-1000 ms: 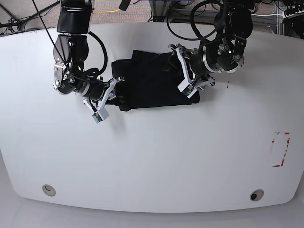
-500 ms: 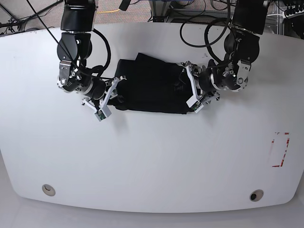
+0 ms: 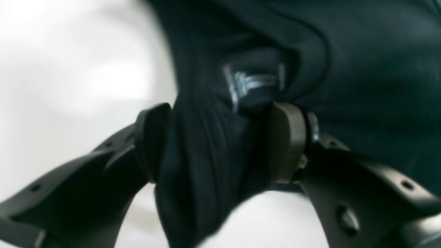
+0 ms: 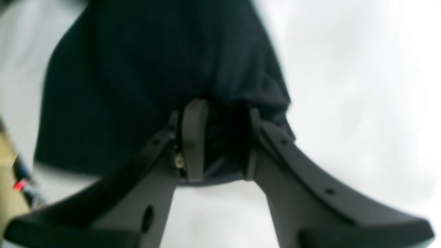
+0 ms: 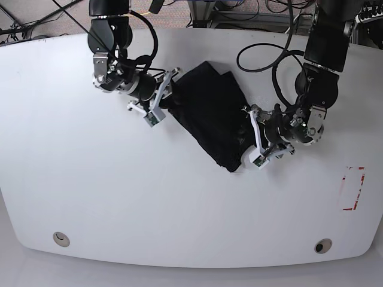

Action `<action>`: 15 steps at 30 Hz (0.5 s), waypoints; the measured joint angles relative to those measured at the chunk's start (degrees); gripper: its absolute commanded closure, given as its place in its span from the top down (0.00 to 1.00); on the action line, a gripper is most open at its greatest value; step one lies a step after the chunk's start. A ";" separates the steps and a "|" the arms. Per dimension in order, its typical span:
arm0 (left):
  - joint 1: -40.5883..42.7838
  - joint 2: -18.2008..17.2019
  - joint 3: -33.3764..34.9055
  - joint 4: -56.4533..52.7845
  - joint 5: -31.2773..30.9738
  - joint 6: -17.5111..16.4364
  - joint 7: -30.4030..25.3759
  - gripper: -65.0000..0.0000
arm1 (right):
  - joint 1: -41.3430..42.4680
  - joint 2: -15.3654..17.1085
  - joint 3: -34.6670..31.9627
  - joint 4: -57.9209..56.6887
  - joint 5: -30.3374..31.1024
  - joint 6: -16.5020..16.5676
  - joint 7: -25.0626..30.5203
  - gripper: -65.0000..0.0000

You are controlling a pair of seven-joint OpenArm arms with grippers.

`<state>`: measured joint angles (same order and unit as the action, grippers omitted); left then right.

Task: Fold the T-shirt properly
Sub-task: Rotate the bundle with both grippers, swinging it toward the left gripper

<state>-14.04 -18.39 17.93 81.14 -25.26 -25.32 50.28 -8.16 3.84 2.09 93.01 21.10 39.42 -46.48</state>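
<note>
We've got the plain black short-sleeved T-shirt bunched on the white worktop, long axis running diagonally from far-left to near-right. Right jaws, at the far-left end, are part-closed w/ a thin fold of cloth pinched between them. Left jaws, at the near-right end, stand wider, clamping a thick bunch near the neck label. Each arm has its own end; spreading them along that axis should, we judge, flatten it.

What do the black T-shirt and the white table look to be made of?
The plain black short-sleeved T-shirt looks like soft, thin knit fabric with a matte finish: it bunches into fine folds. The wide white table looks like a hard, smooth, slightly glossy board, likely laminate or painted; it shows soft reflections.
</note>
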 measured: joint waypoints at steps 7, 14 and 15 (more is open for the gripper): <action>-2.78 -3.26 -0.24 7.32 0.00 0.22 2.23 0.60 | -1.68 -3.17 -8.98 1.42 -0.59 0.07 -1.42 0.25; -0.28 -6.16 -0.35 18.36 -1.01 -0.02 1.86 0.60 | 2.54 -3.67 -18.56 1.07 -1.79 0.02 -2.10 0.25; 0.26 -6.27 -0.35 18.73 -0.46 0.02 2.03 0.60 | 3.04 -3.74 -19.12 1.03 -1.55 0.31 -2.32 0.25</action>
<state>-13.78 -24.67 17.58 99.88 -25.71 -25.30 52.31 -5.13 0.10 -17.04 94.04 19.55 39.72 -48.80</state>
